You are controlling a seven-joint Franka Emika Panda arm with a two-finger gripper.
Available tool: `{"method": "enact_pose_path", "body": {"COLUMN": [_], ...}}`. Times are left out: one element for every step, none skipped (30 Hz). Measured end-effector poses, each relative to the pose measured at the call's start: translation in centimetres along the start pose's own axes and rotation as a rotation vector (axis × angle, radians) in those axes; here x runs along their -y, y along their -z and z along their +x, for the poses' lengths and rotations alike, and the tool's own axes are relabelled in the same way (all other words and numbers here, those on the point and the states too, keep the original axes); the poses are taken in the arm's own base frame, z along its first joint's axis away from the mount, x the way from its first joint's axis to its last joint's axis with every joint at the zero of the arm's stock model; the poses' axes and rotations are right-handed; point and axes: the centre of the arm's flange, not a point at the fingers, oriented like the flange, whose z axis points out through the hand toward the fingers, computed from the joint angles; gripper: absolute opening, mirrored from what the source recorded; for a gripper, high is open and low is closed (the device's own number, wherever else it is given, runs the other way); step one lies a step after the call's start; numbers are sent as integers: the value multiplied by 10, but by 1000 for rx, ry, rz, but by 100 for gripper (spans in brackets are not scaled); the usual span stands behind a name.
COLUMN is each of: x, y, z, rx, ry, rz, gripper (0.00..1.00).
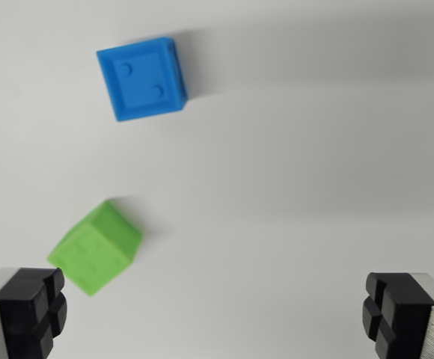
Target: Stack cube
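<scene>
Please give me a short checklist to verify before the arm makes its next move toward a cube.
1. Gripper open, nothing between its black pads: ok.
2. Small green plastic cube centred between the fingers: not ok, it sits near the pad at the wrist view's left.
3. Blue plastic cube with two round marks on top, nothing on it: ok.
4. Cubes apart on the white table: ok.
5. Gripper height above table: cannot tell.

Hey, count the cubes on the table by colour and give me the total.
Blue cube: 1
Green cube: 1
Total: 2 cubes, lying apart on the white table, neither between the fingers of the open end effector.
</scene>
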Motion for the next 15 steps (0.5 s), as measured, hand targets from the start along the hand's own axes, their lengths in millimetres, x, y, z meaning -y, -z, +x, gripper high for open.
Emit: {"method": "enact_pose_path", "body": {"x": [1,3,4,5,6,8,9,10,12,13,14,16,17,19,20], "y": [-3,-6,-8,-11,-14,-17,-19,-22,-26,-29,-31,-34,-37,-41,-45], "z": [0,-1,-1,-1,-1,-2,-2,-2,-3,-3,-3,-4,-4,-4,-5], "rx": [0,-1,-1,-1,-1,-2,-2,-2,-3,-3,-3,-3,-4,-4,-4], "ry": [3,5,8,11,14,17,18,21,25,28,30,33,36,39,42], "rz": [1,1,1,2,2,2,3,3,4,4,4,4,5,6,6], "gripper": [100,100,100,100,100,100,100,100,100,100,100,100,100,100,100]}}
